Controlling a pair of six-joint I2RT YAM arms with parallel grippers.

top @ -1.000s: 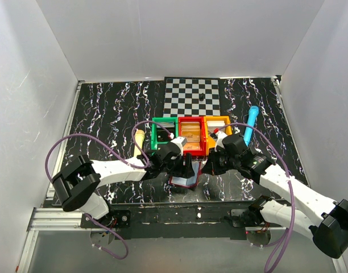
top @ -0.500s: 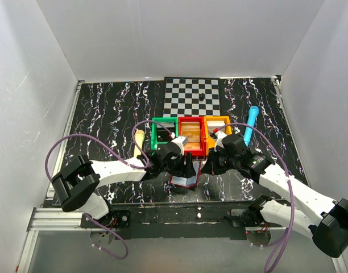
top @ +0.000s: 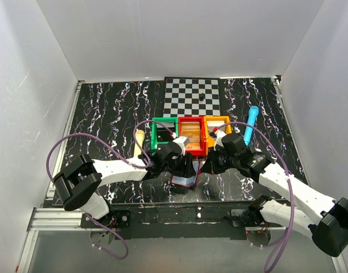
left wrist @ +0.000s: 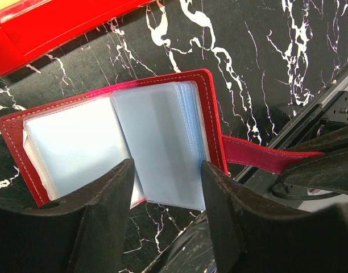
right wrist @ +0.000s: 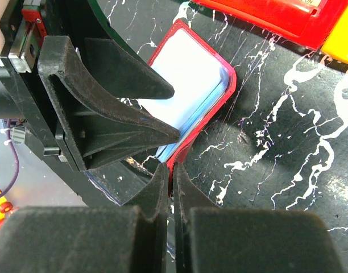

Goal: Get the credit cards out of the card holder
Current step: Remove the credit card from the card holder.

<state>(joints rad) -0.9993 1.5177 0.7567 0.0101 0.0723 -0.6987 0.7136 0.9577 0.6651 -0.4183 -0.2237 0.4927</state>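
The card holder (left wrist: 157,136) lies open on the black marbled table, red border around pale blue-grey plastic sleeves, just in front of the red bin (top: 192,134). I cannot make out the credit cards in the sleeves. My left gripper (left wrist: 167,170) is open, and its fingers straddle the near edge of the right-hand stack of sleeves. My right gripper (right wrist: 170,170) is shut on the holder's red strap (left wrist: 259,156) at the case's near right corner (right wrist: 191,79). From above, both grippers (top: 188,166) (top: 207,168) meet over the holder (top: 184,181).
A green bin (top: 162,132) and an orange bin (top: 217,126) flank the red one. Behind them lies a chequered mat (top: 192,95) with a small dark piece. A blue tube (top: 251,122) lies to the right. The table's near edge rail (left wrist: 310,114) runs close by the holder.
My left gripper's jaws have narrowed a little around the sleeves. The right gripper keeps its grip on the strap, and both arms have barely shifted.
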